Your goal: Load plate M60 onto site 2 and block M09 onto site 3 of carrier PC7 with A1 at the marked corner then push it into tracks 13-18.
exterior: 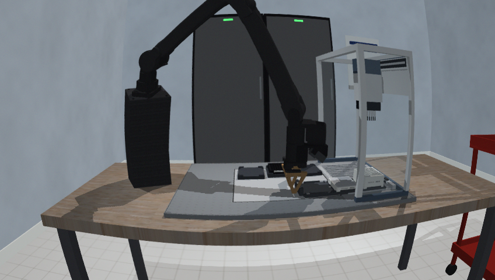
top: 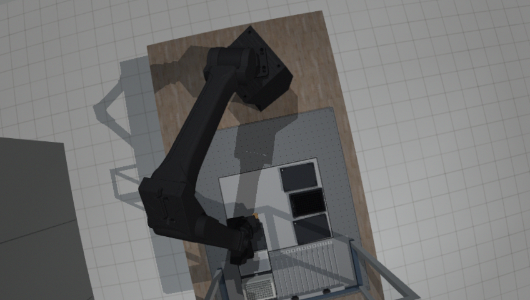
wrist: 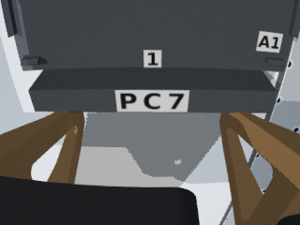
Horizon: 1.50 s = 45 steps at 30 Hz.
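Note:
The carrier PC7 (wrist: 150,90) fills the wrist view, with its labelled handle just ahead of my fingers and empty site 1 (wrist: 150,19) behind it, A1 mark at the right. My gripper (wrist: 152,112) is open, its brown fingers standing apart on either side, just short of the handle and holding nothing. From above, the carrier (top: 256,260) lies along the left end of the rails (top: 312,267), with a grey plate (top: 254,263) on the middle site and a white deep-well block (top: 258,287) on the far site. My gripper (top: 255,219) (exterior: 294,182) is at the handle end, low over the apron.
The black 96-well plate M06 (top: 306,202) sits on the middle nest; the nests on either side (top: 298,176) (top: 311,227) look empty. The white instrument frame (exterior: 364,121) stands over the rails, one post close to the carrier. The arm's base (top: 260,74) is at the table's far end.

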Tool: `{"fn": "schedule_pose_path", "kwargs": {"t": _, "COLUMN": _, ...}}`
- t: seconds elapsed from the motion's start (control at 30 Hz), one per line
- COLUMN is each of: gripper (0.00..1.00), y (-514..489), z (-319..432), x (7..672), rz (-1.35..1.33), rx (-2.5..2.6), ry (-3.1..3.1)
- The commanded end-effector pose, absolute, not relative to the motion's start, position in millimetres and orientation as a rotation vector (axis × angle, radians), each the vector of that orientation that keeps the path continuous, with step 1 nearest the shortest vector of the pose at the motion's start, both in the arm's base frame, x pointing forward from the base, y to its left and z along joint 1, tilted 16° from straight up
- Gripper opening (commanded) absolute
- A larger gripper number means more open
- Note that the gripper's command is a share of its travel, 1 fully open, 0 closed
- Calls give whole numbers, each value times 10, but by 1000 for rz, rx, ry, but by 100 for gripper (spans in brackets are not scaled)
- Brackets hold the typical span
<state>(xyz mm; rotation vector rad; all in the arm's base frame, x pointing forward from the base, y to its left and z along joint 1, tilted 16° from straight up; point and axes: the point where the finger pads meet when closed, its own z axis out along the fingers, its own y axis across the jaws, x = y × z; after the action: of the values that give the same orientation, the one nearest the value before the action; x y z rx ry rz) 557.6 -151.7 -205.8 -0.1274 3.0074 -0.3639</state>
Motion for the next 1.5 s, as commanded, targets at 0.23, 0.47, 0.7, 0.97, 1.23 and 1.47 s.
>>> {"fn": "schedule_pose_path", "kwargs": {"t": 0.23, "gripper": 80, "y": -1388, "z": -1921, "x": 6036, "rz": -370, "rx": -143, "ry": 2940}}
{"fn": "schedule_pose_path", "kwargs": {"t": 0.47, "gripper": 80, "y": -1381, "z": -1910, "x": 6089, "rz": -371, "rx": -143, "ry": 2939}}
{"fn": "schedule_pose_path", "kwargs": {"t": 0.7, "gripper": 80, "y": -1370, "z": -1894, "x": 6152, "rz": -370, "rx": -141, "ry": 2942}}
{"fn": "schedule_pose_path", "kwargs": {"t": 0.97, "gripper": 80, "y": -1359, "z": -1874, "x": 6267, "rz": -370, "rx": -140, "ry": 2927}}
{"fn": "schedule_pose_path", "kwargs": {"t": 1.23, "gripper": 80, "y": -1350, "z": -1861, "x": 6332, "rz": -369, "rx": -139, "ry": 2924}}
{"fn": "schedule_pose_path", "kwargs": {"t": 1.47, "gripper": 80, "y": -1338, "z": -1846, "x": 6404, "rz": -369, "rx": -142, "ry": 2924}}
